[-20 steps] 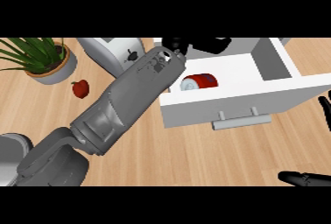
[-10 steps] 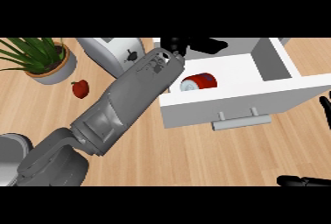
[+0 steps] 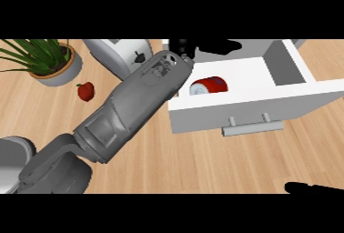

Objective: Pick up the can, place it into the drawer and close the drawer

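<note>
Head view, left hand (image 3: pixel 180 45): black, at the open drawer's back edge, above the can; mostly hidden by its wrist, so fingers could not be told.
Left forearm (image 3: pixel 138 102): grey, stretched diagonally from lower left up to the drawer.
Can (image 3: pixel 208 85): red body, pale round end; lay on its side inside the drawer (image 3: pixel 269 107), long axis roughly left-right, pale end facing lower left.
Right hand (image 3: pixel 310 188): black, only fingers showed at lower right edge, lying straight.
Surroundings: potted plant (image 3: pixel 43 59), small red fruit (image 3: pixel 86 91), toaster (image 3: pixel 121 52) on the wooden counter (image 3: pixel 201 159).
</note>
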Robot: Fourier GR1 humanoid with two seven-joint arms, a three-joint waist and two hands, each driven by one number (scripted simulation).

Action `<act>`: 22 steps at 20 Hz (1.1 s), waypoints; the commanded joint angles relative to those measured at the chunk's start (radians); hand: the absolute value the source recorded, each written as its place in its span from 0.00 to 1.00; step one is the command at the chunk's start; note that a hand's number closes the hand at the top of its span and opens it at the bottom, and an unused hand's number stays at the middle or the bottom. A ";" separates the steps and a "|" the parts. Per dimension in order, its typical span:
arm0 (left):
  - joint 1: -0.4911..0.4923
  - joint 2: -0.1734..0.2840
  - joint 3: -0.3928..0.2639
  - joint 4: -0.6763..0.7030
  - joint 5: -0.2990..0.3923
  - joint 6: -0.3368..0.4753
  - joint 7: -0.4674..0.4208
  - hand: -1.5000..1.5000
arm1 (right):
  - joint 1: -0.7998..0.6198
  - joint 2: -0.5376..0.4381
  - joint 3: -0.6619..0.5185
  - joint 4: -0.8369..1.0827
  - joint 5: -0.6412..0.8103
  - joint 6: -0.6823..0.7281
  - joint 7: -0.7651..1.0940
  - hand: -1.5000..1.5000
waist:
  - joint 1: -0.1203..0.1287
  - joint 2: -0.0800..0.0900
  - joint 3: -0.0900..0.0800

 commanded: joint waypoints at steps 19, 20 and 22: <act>-0.050 0.004 0.027 -0.047 0.057 0.039 0.007 0.00 | -0.116 -0.101 0.320 0.328 0.805 -0.197 -0.110 0.00 | 0.114 -0.022 0.000; -0.068 0.024 0.028 -0.041 0.049 0.010 0.024 0.00 | -0.182 -0.098 0.325 0.361 0.819 -0.181 -0.073 0.00 | 0.118 -0.022 -0.001; -0.085 0.004 0.008 -0.073 0.030 0.058 0.069 0.00 | -0.206 -0.103 0.319 0.463 0.883 -0.223 -0.074 0.00 | 0.134 -0.027 -0.001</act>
